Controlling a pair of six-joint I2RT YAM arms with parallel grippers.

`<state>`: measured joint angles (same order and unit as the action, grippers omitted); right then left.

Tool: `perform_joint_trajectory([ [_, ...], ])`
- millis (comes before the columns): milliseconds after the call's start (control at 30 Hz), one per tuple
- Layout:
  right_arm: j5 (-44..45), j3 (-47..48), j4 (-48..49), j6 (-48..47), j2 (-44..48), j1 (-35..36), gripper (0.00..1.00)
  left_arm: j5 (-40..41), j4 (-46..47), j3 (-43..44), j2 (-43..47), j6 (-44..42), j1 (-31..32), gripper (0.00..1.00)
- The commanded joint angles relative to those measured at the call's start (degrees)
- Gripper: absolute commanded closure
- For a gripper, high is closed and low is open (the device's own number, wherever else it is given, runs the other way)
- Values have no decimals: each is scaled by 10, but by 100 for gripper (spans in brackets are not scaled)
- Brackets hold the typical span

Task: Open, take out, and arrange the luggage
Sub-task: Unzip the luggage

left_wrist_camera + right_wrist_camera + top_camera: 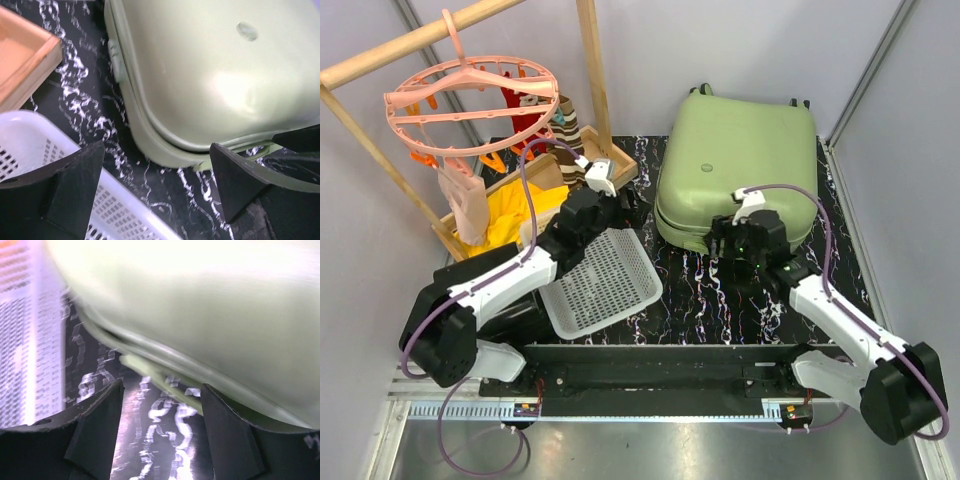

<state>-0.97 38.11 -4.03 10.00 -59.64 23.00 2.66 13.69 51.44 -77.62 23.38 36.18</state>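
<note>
The luggage (738, 165), a large light-green hard-shell case, lies flat and shut at the back right of the black marbled table. My left gripper (628, 208) hovers beside its left front corner. In the left wrist view that gripper (157, 150) is open, only table between its fingers, and the luggage (210, 75) lies just ahead. My right gripper (728, 240) sits at the case's front edge. In the blurred right wrist view it (161, 386) is open and empty, just short of the luggage (200, 300) and its pale green carry handle (150, 372).
A white perforated basket (600, 285) lies under the left arm, left of the case. A wooden tray (620, 165) with yellow cloth (510, 215) sits behind it. A pink round clip hanger (470, 100) hangs from a wooden frame (590, 60). Grey walls close in behind and on the right.
</note>
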Motion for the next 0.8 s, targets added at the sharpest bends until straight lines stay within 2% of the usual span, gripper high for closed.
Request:
perform_joint_trajectory([
  [0, 64, 89, 22, -15, -21, 113, 27, -86, 4, -6, -2, 25, -43, 11],
  [167, 163, 163, -19, -33, -48, 200, 20, -136, -46, 38, -45, 31, -81, 12],
  [367, 158, 148, 8, -4, -95, 201, 16, -167, 9, 42, -79, 46, -81, 14],
  [433, 165, 135, 13, 14, -109, 201, 13, -170, 9, 53, -93, 47, -81, 14],
  [767, 199, 109, 17, 42, -116, 200, 10, -174, 4, 102, -180, 55, -75, 19],
])
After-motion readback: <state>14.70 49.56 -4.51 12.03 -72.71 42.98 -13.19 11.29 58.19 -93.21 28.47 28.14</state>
